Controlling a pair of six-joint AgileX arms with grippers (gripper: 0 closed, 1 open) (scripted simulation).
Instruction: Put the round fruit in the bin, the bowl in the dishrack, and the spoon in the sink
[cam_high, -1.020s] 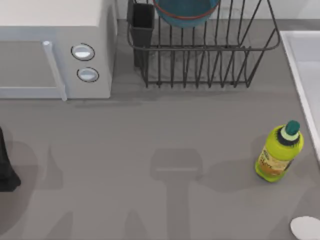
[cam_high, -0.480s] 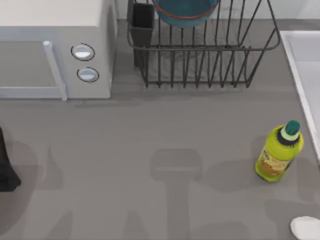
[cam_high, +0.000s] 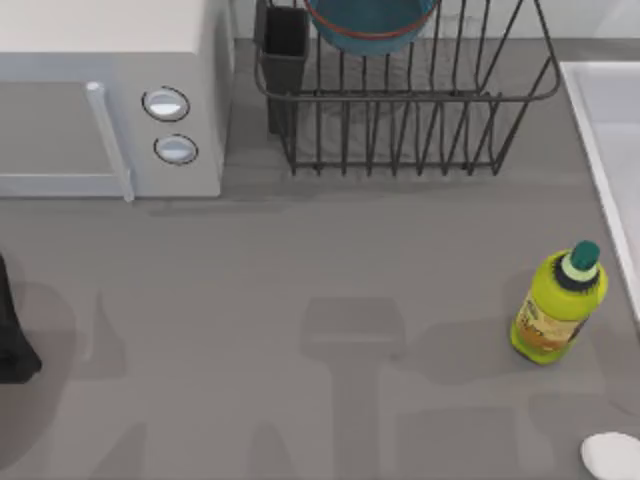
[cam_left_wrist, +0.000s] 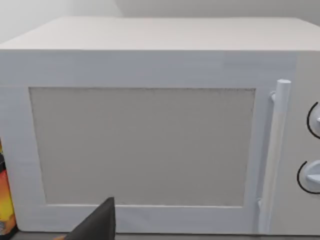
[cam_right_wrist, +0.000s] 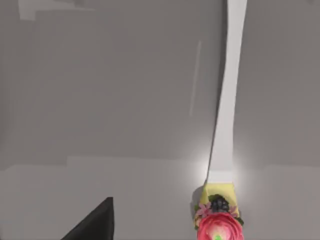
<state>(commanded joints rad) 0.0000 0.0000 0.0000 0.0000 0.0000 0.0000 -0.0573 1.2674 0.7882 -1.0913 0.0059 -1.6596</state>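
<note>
One bowl (cam_high: 372, 25) already rests in the one dishrack (cam_high: 420, 120) at the table's (cam_high: 300, 280) far edge; one spoon (cam_high: 612, 455) lies at the near right corner, not yet in the sink (cam_high: 610, 120) along the right edge. One bottle (cam_high: 558, 305) stands near that edge. I cannot tell how either of my grippers is set.

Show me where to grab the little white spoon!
The spoon lies flat on the table, so come straight down from above. Its oval end is wide and rounded. The long slim handle, probably the white strip in the right wrist view, looks easier to pinch across its width.
</note>
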